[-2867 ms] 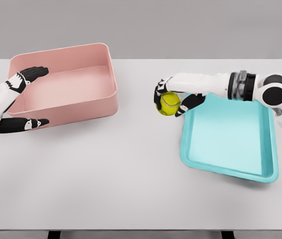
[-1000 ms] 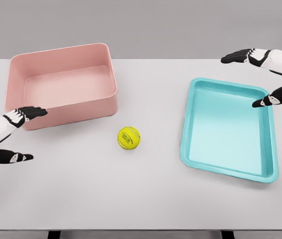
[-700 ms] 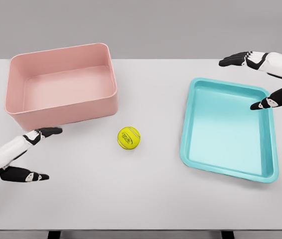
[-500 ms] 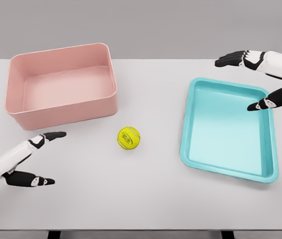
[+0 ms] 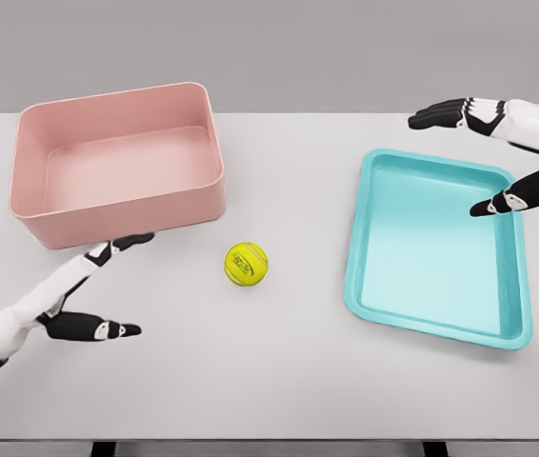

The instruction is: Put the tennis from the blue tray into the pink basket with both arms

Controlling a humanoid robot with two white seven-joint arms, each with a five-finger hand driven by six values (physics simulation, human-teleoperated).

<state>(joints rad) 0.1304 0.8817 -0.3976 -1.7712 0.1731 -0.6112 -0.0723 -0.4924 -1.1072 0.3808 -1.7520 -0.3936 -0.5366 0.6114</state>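
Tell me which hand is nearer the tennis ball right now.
Left. The left hand is open on the table just left of the tennis ball; the right hand hovers open over the blue tray's far corner.

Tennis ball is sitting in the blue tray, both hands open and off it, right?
No. The head view shows the tennis ball on the table, between pink basket and blue tray. Left hand and right hand are open, clear of it.
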